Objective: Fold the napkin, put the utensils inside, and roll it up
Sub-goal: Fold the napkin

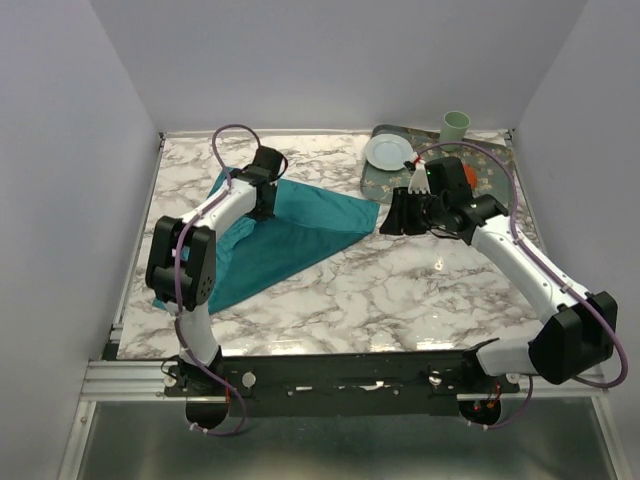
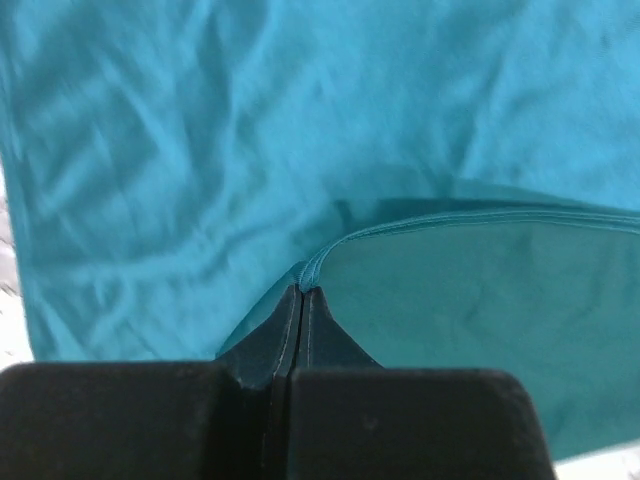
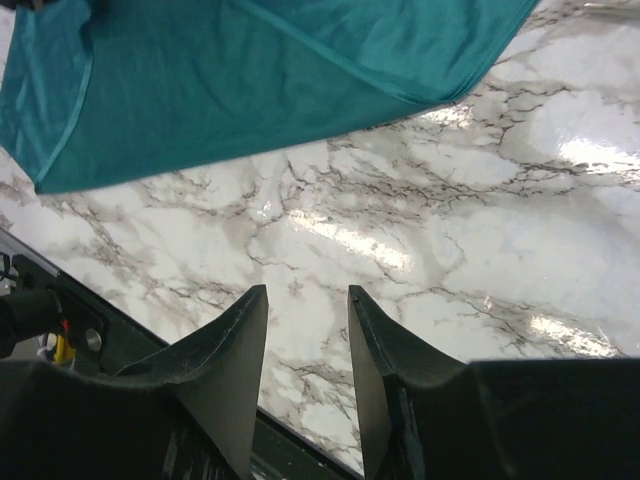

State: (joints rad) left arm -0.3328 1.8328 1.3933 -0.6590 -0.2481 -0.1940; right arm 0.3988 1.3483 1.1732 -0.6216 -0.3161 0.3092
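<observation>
The teal napkin point(image 1: 300, 228) lies on the left half of the marble table, folded over into a rough triangle with its tip pointing right. My left gripper point(image 1: 264, 203) is over its middle, shut on a hemmed corner of the cloth point(image 2: 330, 245), which it holds lifted above the layer below; the fingertips point(image 2: 302, 292) meet on the hem. My right gripper point(image 1: 398, 220) is open and empty, just right of the napkin's tip, above bare marble point(image 3: 307, 295). The napkin point(image 3: 250, 70) fills the top of the right wrist view. I cannot make out the utensils.
A patterned grey-green tray point(image 1: 490, 172) stands at the back right with a small white plate point(image 1: 388, 151) on it and a pale green cup point(image 1: 456, 125) behind. My right arm covers part of the tray. The table's metal front rail point(image 3: 60, 320) runs along the near edge.
</observation>
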